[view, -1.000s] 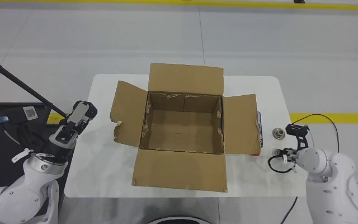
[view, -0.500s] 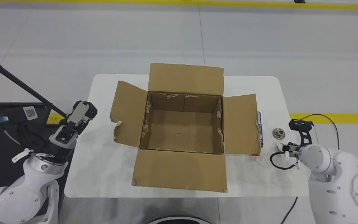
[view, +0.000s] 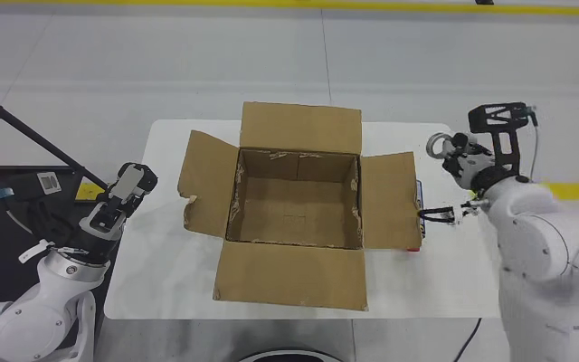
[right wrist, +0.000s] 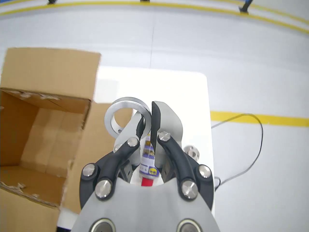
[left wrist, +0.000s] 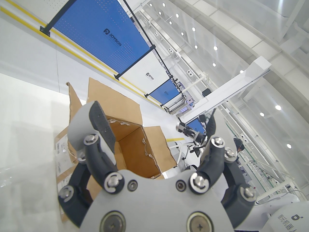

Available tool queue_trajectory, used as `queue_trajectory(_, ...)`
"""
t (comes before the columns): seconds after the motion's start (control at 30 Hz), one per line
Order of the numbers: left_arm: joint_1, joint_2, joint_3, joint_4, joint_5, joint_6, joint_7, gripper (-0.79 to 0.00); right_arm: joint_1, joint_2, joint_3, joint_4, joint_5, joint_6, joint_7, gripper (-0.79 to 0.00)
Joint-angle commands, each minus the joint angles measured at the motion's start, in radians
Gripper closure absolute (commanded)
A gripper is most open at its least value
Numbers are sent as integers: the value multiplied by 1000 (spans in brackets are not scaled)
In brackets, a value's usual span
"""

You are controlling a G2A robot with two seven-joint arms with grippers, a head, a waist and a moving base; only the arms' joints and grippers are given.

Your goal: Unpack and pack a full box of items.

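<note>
An open cardboard box (view: 294, 213) stands mid-table with its four flaps spread, and its floor is bare. My right gripper (view: 450, 147) hangs above the table's far right, just right of the box (right wrist: 36, 131). In the right wrist view the right gripper (right wrist: 147, 114) is shut on the rim of a silver metal ring (right wrist: 128, 101). The ring (view: 437, 143) is clear of the table. My left gripper (view: 131, 181) hovers past the table's left edge. The left gripper (left wrist: 157, 126) is open with nothing between its fingers and points upward past the box (left wrist: 130, 141).
On the white table (view: 163, 271), right of the box, lie a labelled tube with a red cap (right wrist: 148, 160) and a small metal fitting (right wrist: 192, 152). A flat blue-edged item (view: 420, 217) peeks from under the right flap. A black cable (view: 439, 214) trails nearby.
My right arm has risen from the table's front right and swung toward the far side, lifting the metal ring. The left arm has not moved.
</note>
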Motion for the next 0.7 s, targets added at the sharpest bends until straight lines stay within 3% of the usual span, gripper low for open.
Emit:
queue_trajectory(0.0,0,0,0,0,0,0,0,-785,62,-8,-106,9,8,2,-24,0)
queue_trajectory(0.2,0,0,0,0,0,0,0,-785,245,-49,-430,180,73,-35,-9,0)
queue_trajectory(0.37,0,0,0,0,0,0,0,-785,340,-94,-660,364,83,-58,6,0)
queue_trajectory(0.67,0,0,0,0,0,0,0,-785,430,-188,-928,668,86,-55,-2,0)
